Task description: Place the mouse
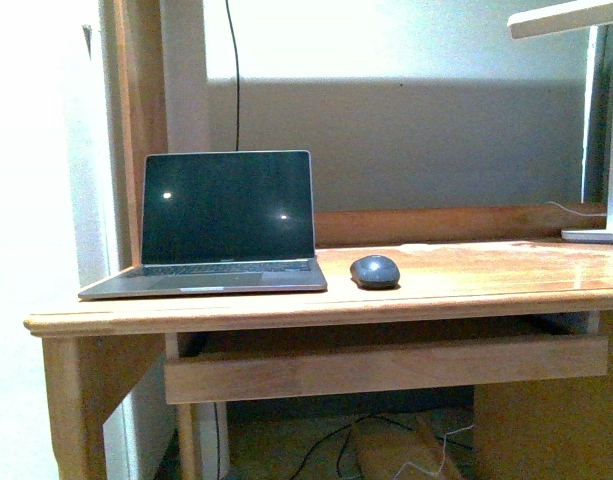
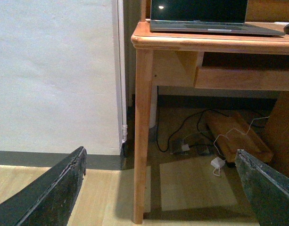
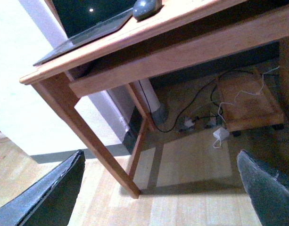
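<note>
Front view: we see the wooden counter point(image 1: 466, 285) spanning the middle of the frame, with the mouse point(image 1: 375, 271) resting on its top just right of centre. An open laptop point(image 1: 226, 225) with a dark screen stands at centre left; the mouse lies just beside the laptop's right edge, apart from it. A white lamp base point(image 1: 596, 235) sits at the far right edge of the frame, and a dark cable point(image 1: 234, 70) hangs down the wall at upper centre. Neither arm appears in this view.

Left wrist view: we see the left tool point(image 2: 163, 188) at about counter-top height, its 2 dark fingers point(image 2: 50, 193) spread to the lower corners of the frame with nothing between them. The counter leg point(image 2: 143, 136) stands at centre, and only a sliver of the mouse shows at the upper right edge.

Right wrist view: the right tool point(image 3: 158, 188) is likewise spread wide and holds nothing, its fingers in the lower corners. The mouse point(image 3: 146, 7) sits at the top centre of the frame on the counter, and cables point(image 3: 201, 108) lie on the floor beneath.
</note>
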Tool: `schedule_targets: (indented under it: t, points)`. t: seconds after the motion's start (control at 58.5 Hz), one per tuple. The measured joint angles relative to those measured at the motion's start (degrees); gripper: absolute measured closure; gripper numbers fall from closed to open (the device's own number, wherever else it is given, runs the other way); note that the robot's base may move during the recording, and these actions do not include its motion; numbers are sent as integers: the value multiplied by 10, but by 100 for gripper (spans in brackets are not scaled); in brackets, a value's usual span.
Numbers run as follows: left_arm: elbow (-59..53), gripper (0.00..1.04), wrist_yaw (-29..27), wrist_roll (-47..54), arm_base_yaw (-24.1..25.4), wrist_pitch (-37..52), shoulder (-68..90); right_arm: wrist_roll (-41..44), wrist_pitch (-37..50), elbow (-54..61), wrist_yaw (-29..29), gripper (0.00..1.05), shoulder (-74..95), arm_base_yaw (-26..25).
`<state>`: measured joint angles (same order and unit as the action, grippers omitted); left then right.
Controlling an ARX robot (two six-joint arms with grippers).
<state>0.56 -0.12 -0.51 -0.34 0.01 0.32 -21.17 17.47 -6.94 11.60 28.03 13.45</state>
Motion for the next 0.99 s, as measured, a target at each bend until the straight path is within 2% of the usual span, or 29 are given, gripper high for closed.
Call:
schedule_targets:
  t: [0.086, 0.12, 0.137, 0.154, 0.188, 0.205, 0.274, 0.325, 0.359, 0.41, 0.616, 0.992]
  points:
    - [0, 8, 0, 0, 0, 0, 0, 16, -53, 11, -35, 8, -68, 19]
    - [0, 8, 1, 0, 0, 0, 0, 50, -84, 16, -128, 14, -111, 49]
    - [0, 8, 1, 0, 0, 0, 0, 59, -94, 17, -138, 16, -121, 54]
    - [0, 8, 1, 0, 0, 0, 0, 91, -121, 21, -202, 21, -155, 66]
    - [0, 8, 0, 0, 0, 0, 0, 132, -144, 28, -255, 27, -190, 59]
    - [0, 8, 0, 0, 0, 0, 0, 142, -151, 30, -261, 31, -203, 49]
    - [0, 8, 1, 0, 0, 0, 0, 174, -163, 38, -241, 43, -233, 5]
    - [0, 8, 1, 0, 0, 0, 0, 186, -168, 48, -198, 51, -252, -32]
    - [0, 8, 1, 0, 0, 0, 0, 193, -172, 60, -148, 58, -266, -74]
    - [0, 8, 1, 0, 0, 0, 0, 198, -176, 61, -127, 67, -273, -112]
    - [0, 8, 1, 0, 0, 0, 0, 206, -176, 61, -117, 102, -277, -131]
    - [0, 8, 1, 0, 0, 0, 0, 209, -176, 61, -117, 102, -277, -131]
